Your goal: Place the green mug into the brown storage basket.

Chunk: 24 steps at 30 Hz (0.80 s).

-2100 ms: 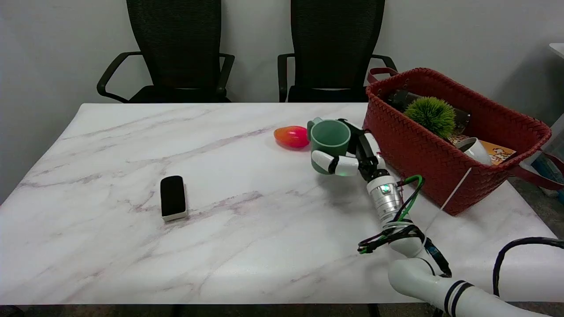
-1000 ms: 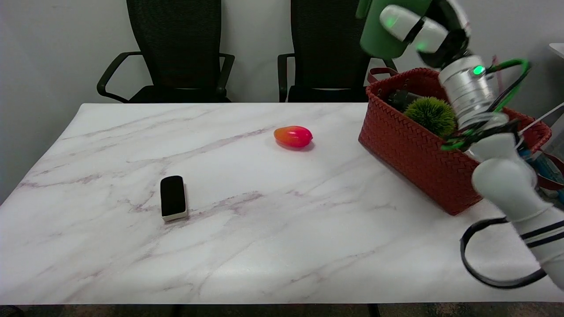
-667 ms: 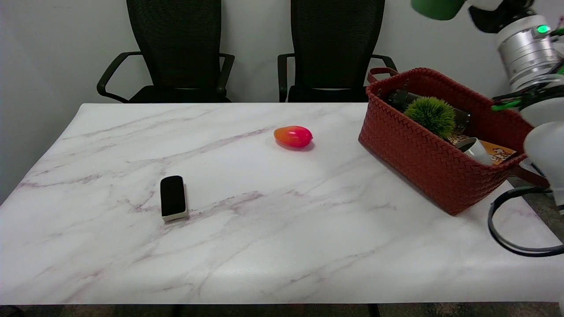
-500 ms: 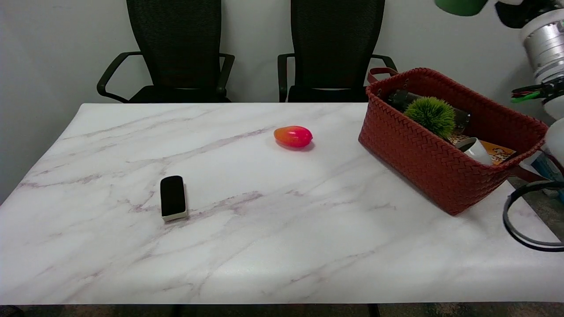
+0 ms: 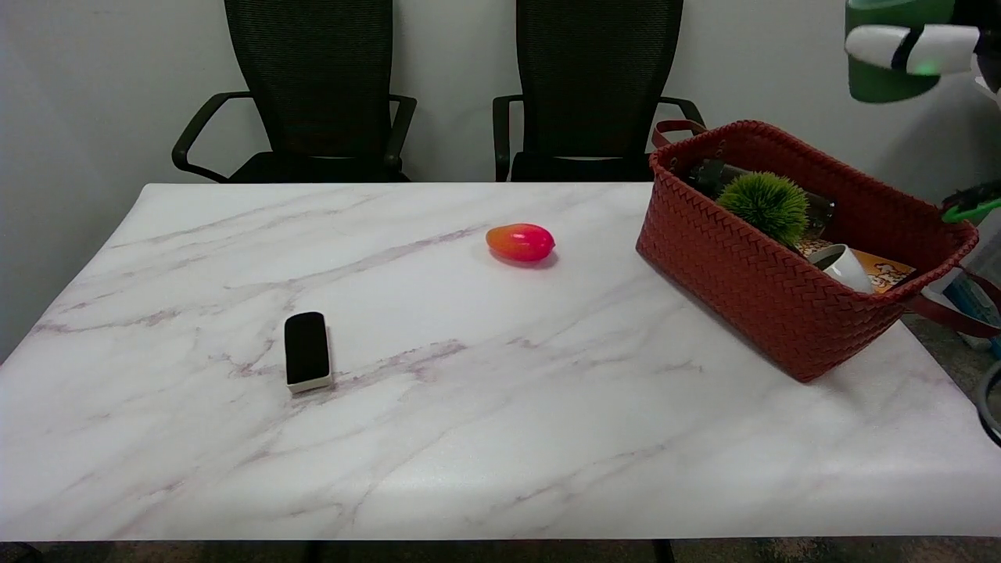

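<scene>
Scanning from the left edge: marble-patterned table (image 5: 438,438), white with faint purple-grey veins, filling most of the head view.
Chairs: two black mesh office chairs (image 5: 313,86) behind the far edge, side by side against a pale wall.
Eraser: black-topped block with a white base (image 5: 306,350), lying flat on the left half of the table, well apart from everything else.
Fruit: red-orange mango-shaped piece (image 5: 521,242) near the table's middle, toward the far side, alone on the surface.
Basket: brown storage basket (image 5: 751,289), woven and reddish-brown, standing at the table's right end, turned at an angle, with strap handles at both ends.
Basket contents: spiky green ball (image 5: 764,205) toward the far end; white cup (image 5: 843,264) tipped against the near wall; orange printed card (image 5: 887,273) beside it; a dark item at the far corner, too hidden to name.
Mug: green mug (image 5: 880,82) in the air at the upper right corner, above the basket's right end and clear of its rim; top cut off by the picture's edge.
Hand: right hand (image 5: 927,47) mostly out of view; a white-and-black finger (image 5: 907,48) wraps across the mug's side, a green glow on it. Grip reads as closed around the mug; the rest of the fingers are out of sight.
Cables: green wire (image 5: 970,209) at the right edge, just above the basket's rim; a black loop lower down at the table's corner.
</scene>
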{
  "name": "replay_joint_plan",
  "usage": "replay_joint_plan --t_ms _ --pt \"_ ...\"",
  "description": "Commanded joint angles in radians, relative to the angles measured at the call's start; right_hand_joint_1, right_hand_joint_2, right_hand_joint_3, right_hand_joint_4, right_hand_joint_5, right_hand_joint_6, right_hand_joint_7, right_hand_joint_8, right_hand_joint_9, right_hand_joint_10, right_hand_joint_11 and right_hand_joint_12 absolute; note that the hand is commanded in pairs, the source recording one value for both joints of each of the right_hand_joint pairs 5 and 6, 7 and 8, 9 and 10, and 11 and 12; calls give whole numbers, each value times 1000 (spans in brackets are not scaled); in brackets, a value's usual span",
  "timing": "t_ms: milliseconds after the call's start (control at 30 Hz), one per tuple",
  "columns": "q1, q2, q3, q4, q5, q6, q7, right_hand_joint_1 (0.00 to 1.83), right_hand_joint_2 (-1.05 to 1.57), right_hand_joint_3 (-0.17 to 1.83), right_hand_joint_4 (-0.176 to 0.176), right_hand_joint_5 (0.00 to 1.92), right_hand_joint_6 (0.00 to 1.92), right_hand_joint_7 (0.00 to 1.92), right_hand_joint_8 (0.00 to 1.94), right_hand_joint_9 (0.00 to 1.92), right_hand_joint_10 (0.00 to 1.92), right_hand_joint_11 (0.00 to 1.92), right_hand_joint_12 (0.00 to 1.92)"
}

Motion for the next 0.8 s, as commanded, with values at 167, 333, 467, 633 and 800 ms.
replay_joint_plan --t_ms 167,333,467,633,800 --pt "-234 16 41 49 -600 -198 -40 1269 887 561 0 756 756 1083 1083 1086 1086 906 906" --pt "-266 6 68 97 -614 -227 -33 1277 865 566 0 742 742 1079 1079 1081 1081 896 896" --pt "-284 0 74 138 -613 -247 -32 1280 854 566 0 727 727 1072 1072 1077 1077 884 884" --pt "-290 -2 70 151 -606 -256 -32 1286 831 565 0 694 694 1062 1062 1065 1065 862 862" --pt "-292 -5 55 151 -604 -260 -32 1290 813 569 0 678 678 1056 1056 1057 1057 847 847"
